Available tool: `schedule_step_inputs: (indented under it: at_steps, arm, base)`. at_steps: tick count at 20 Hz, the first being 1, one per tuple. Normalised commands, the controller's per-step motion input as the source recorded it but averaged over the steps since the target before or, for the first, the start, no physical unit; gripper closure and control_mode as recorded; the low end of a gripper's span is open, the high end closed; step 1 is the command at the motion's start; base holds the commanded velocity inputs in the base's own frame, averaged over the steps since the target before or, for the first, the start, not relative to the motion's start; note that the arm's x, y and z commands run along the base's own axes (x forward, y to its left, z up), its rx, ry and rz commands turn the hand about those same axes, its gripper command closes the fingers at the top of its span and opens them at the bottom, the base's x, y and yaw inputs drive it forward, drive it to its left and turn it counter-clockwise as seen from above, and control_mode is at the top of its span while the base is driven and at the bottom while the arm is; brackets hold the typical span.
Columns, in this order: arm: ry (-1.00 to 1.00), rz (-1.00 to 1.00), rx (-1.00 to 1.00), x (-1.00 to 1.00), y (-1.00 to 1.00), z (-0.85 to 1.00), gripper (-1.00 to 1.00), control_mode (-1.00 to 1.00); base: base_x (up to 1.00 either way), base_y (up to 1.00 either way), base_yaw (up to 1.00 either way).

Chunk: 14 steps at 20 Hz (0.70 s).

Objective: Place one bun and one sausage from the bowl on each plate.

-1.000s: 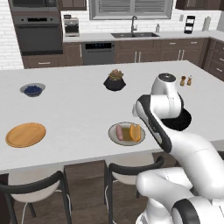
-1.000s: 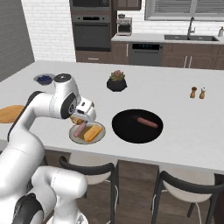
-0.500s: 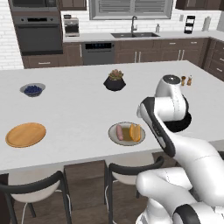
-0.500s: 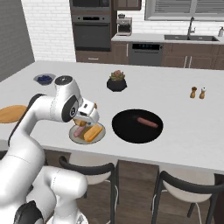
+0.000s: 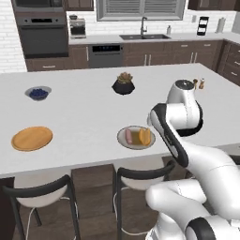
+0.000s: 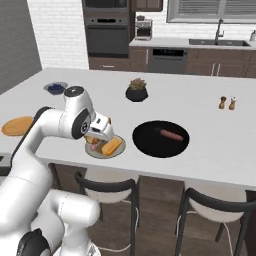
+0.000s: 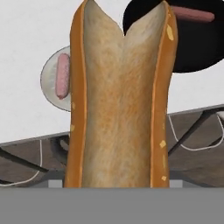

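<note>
One long golden-brown split bun [image 7: 120, 96] is gripped in the gripper [image 6: 100, 134], held nearly still above the pale grey plate [image 6: 104, 150]. One pink sausage [image 6: 171, 135] lies in the wide black bowl [image 6: 160, 139]; the orange-tan wooden plate [image 5: 32, 138] is bare.

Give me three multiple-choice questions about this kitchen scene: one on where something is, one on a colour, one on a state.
1. The sausage not on a plate lies:
A. on the counter
B. in the black bowl
C. beside the sink
2. The berries in the small bowl are:
A. blue
B. red
C. green
3. The orange plate is:
A. stacked with buns
B. holding a sausage
C. bare

B: the sausage lies inside the black bowl.
A: the berries are blue.
C: the orange plate has nothing on it, its bun not yet delivered.
</note>
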Motion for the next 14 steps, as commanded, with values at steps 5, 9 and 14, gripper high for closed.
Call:
schedule_step_inputs:
  at_steps: [5,9,14]
  arm:
    - [0.0,0.0,0.0,0.0,0.0,0.0,1.0,1.0]
    - [0.0,0.0,0.0,0.0,0.0,0.0,1.0,1.0]
    - [0.0,0.0,0.0,0.0,0.0,0.0,1.0,1.0]
  base:
    - [-0.21,0.88,0.08]
    - [0.06,1.0,0.06]
    - [0.02,1.0,0.03]
